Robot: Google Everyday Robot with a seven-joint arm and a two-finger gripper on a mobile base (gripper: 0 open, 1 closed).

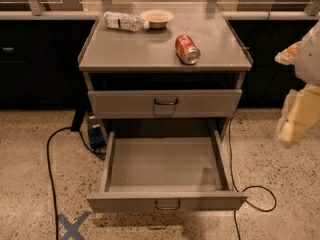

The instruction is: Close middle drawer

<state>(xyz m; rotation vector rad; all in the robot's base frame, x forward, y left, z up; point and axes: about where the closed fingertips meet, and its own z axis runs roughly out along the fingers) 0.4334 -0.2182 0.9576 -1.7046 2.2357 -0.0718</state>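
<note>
Centrally, grey cabinet [140,49]. Below its upper drawer [205,104], middle drawer [165,166] pulled fully out toward camera, long axis running left to right. At right edge, pale tool [294,115], higher than and right of drawer front, well apart; grip open. Small handle [167,204] centred on front.

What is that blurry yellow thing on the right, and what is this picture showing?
This is one picture from a robot's camera, looking down at a grey cabinet. The pale blur at the right edge is the robot's arm, and the yellowish end is its pincer, the part it grabs with. It hangs in the air beside the cabinet, not touching it. The middle drawer is pulled far out and is empty. The robot's job is to push it shut. On top of the cabinet are a plastic bottle lying down, a small bowl, and a red can on its side.
</note>
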